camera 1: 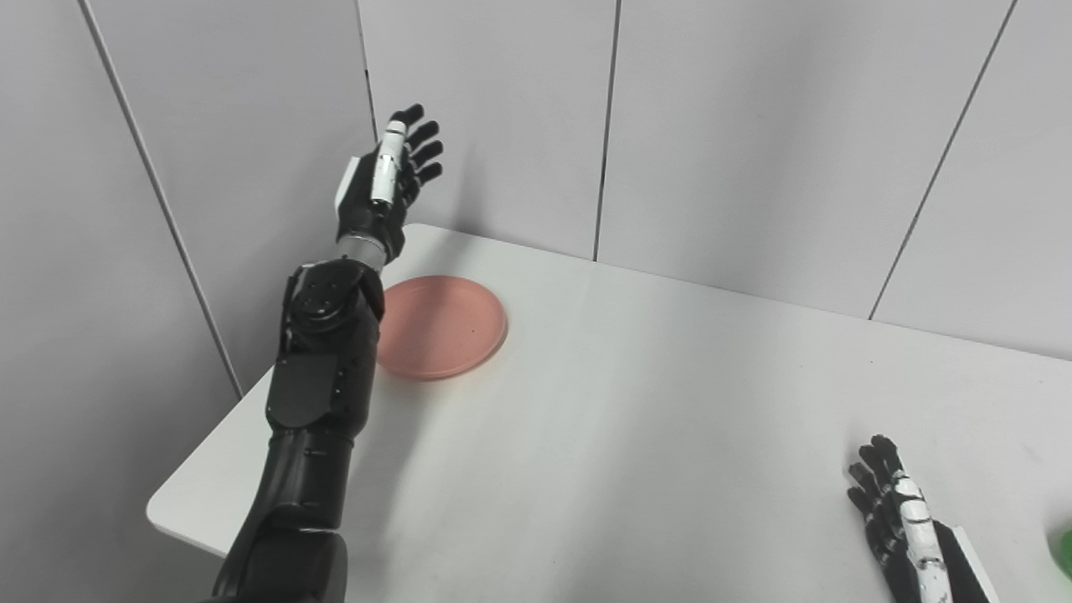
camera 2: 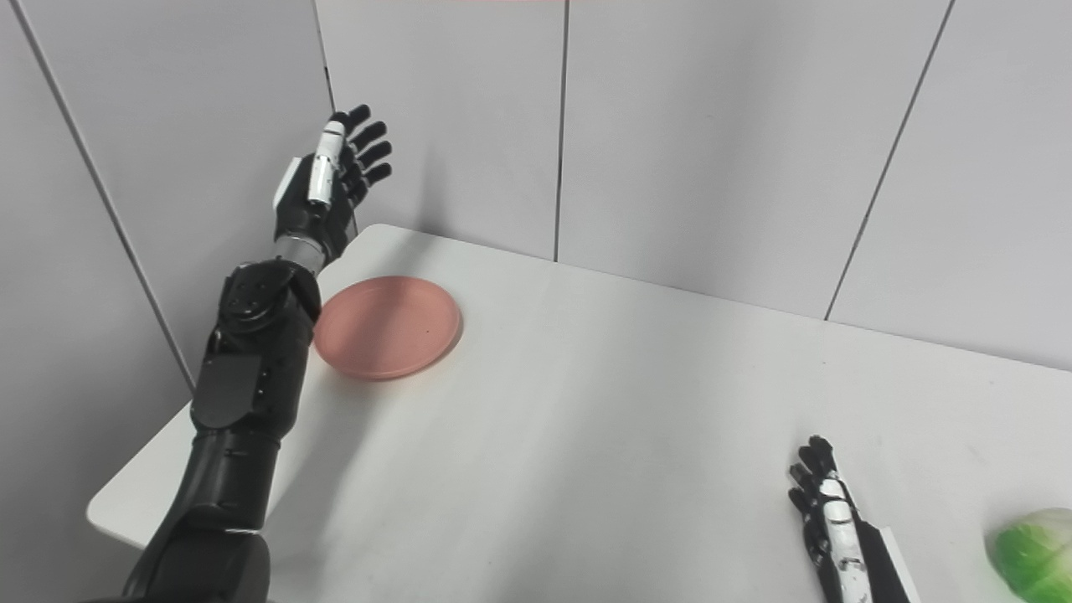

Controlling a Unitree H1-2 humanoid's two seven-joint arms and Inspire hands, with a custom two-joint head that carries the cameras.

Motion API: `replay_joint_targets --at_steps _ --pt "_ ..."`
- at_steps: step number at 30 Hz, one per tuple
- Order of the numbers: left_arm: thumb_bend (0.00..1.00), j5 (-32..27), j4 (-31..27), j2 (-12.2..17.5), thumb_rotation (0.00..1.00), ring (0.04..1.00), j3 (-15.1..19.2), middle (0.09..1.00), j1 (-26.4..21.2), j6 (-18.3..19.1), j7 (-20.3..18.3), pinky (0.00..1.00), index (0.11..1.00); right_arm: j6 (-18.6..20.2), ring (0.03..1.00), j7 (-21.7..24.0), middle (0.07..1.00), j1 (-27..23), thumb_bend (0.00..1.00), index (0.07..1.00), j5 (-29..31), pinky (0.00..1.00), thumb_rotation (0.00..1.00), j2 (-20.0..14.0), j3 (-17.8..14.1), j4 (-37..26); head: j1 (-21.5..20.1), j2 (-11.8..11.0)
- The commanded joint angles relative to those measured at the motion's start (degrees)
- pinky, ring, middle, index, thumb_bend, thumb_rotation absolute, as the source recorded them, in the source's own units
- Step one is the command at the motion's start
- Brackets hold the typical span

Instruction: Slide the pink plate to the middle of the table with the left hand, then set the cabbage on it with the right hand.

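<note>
While the cabbage (camera 2: 1033, 542) is cut off at the frame edge, both the left hand (camera 1: 387, 180) and right hand (camera 2: 829, 519) hold nothing, fingers apart.

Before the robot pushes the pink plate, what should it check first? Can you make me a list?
1. Left hand empty, fingers apart: ok.
2. Left hand touching the pink plate: not ok, it is raised beyond the plate's far left edge, up by the wall.
3. Plate lying flat on the table, nothing on it: ok.
4. Way from the plate to the middle of the table free of things: ok.
5. Right hand out of the way, waiting near the front right: ok, open.
6. Cabbage ready at the right edge: ok, beside the right hand and apart from it, only partly in view.
</note>
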Motion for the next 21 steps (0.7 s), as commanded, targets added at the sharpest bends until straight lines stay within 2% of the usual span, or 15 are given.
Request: replay_joint_targets --at_steps 1,11,21 --pt "0.38 -0.84 -0.16 2.56 1.00 0.898 1.01 0.898 -3.29 -2.07 0.85 0.90 0.889 2.14 1.000 -0.19 1.000 1.01 0.08 1.000 -0.12 1.00 1.00 -0.34 -0.16 -0.41 -0.03 0.12" --pt "0.36 -3.06 1.91 5.87 1.00 0.931 3.54 0.933 -1.36 -1.56 1.13 0.93 0.918 3.14 1.000 -0.38 1.000 1.17 0.08 1.000 -0.10 1.00 1.00 -0.49 -0.12 -1.57 0.20 0.50" --pt "0.37 -4.71 7.26 8.37 1.00 0.929 5.39 0.921 0.72 -3.86 0.27 0.93 0.912 3.28 1.000 -0.61 1.000 1.37 0.07 1.000 -0.24 1.00 1.00 -0.52 -0.23 -2.30 0.59 0.90"
